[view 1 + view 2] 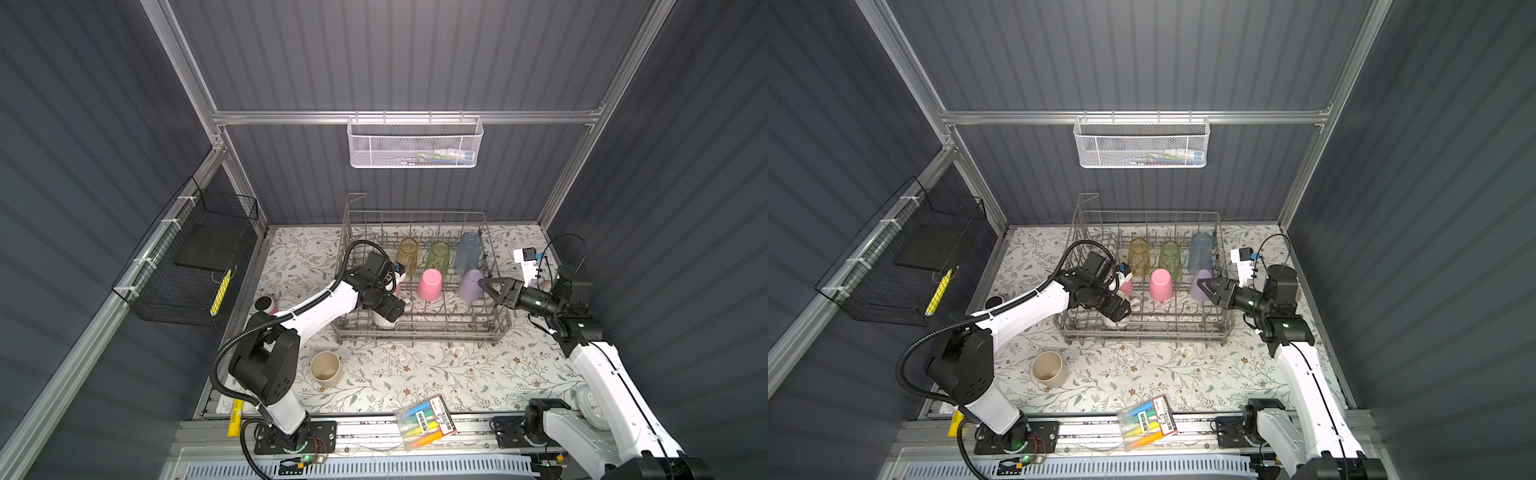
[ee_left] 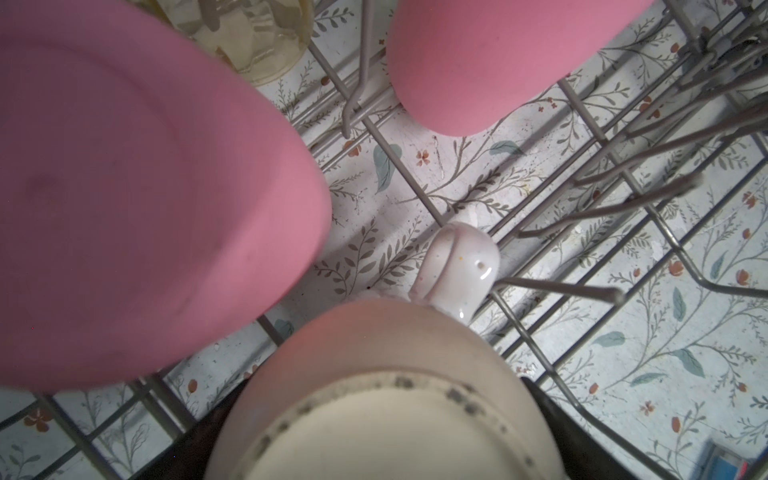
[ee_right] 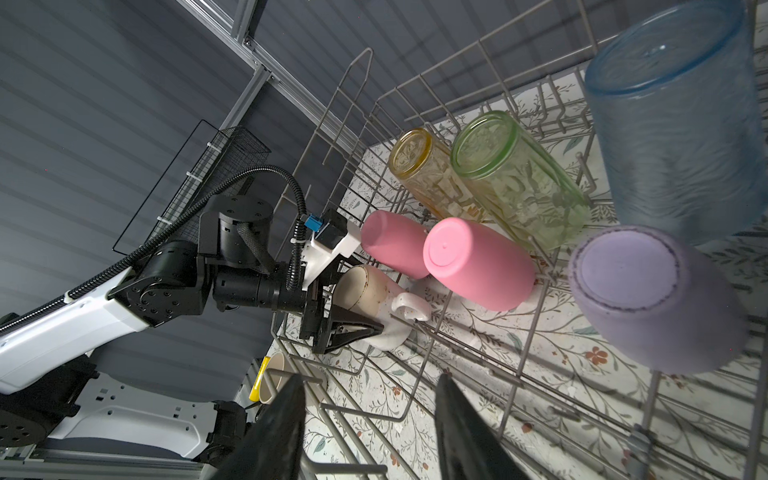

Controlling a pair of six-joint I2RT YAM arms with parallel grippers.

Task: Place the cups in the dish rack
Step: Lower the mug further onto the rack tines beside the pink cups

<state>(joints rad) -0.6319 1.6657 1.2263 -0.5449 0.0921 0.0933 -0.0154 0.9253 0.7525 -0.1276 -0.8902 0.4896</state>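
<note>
Left gripper (image 3: pixel 365 299) reaches into the dish rack (image 1: pixel 419 330) with its jaws spread wide around the cream speckled mug (image 3: pixel 374 291), a finger against each side. The mug leans tilted, base towards the wrist. In the right wrist view the far finger is hidden behind the mug. In the left wrist view both fingers show only as dark edges beside its blurred base. In both top views the wrist covers most of the mug and of one pink tumbler (image 3: pixel 392 245). The right gripper (image 1: pixel 489 291) hangs half open and empty, just beside the upturned lilac tumbler (image 1: pixel 470 284); whether they touch I cannot tell. The amber glass (image 1: pixel 407 254), green glass (image 1: pixel 439 257), clear-blue tumbler (image 1: pixel 468 254) and second pink tumbler (image 1: pixel 429 284) stand upturned in the rack. The beige tumbler (image 1: pixel 325 370) stands upright on the table (image 1: pixel 415 374) in front of it
</note>
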